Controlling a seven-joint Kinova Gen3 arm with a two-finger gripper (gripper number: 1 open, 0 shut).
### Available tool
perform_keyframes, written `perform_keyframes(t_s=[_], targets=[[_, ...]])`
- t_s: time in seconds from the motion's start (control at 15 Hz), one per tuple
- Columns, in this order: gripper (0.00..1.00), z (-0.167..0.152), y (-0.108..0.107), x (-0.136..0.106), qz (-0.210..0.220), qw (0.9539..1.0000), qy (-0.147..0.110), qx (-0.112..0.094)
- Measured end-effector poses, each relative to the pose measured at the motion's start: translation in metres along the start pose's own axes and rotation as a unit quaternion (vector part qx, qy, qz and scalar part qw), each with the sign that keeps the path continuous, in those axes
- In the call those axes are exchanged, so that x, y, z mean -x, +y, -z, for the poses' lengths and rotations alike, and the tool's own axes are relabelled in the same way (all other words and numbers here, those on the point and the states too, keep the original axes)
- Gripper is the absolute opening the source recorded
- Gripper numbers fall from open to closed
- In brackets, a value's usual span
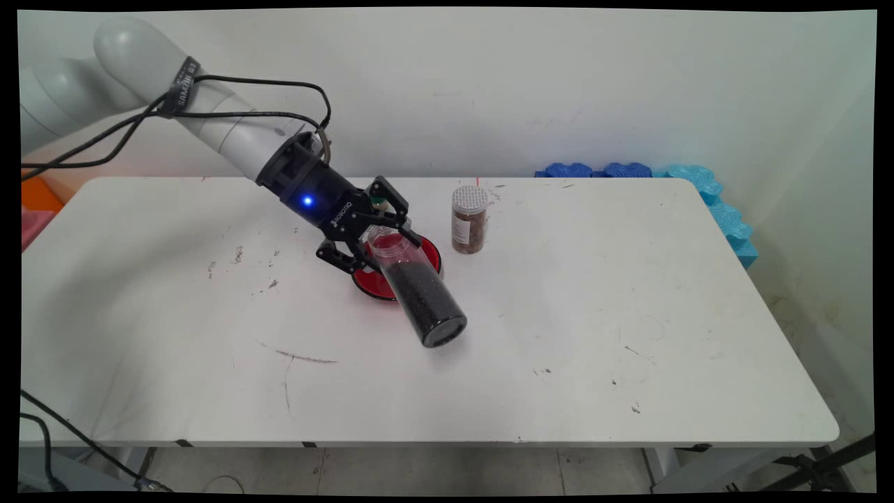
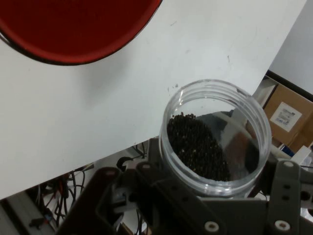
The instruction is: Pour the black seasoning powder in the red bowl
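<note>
Over the red plate (image 1: 427,260) near the table's (image 1: 559,335) middle, the gripper (image 1: 383,232) squeezes an open jar (image 1: 418,293) of black grains (tipped far over, mouth up by the fingers), beside a small brown jar (image 1: 469,219).

Black end effector (image 1: 377,234), clear jar (image 1: 416,290) of black grains, red dish (image 1: 428,260), brown-filled spice jar (image 1: 469,219) capped silver, blue foam (image 1: 705,188), scuffed white worktop (image 1: 594,335).

Held jar (image 1: 418,293): tilted, in front of the plate (image 1: 377,283).
Lidded jar (image 1: 469,219): upright, right of plate, on table (image 1: 628,314).
</note>
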Motion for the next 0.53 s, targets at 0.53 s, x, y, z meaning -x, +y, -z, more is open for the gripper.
perform_keyframes(t_s=[0.53], targets=[[0.00,0.0051,-0.0057,-0.0047,0.015,0.9998,0.007,0.006]])
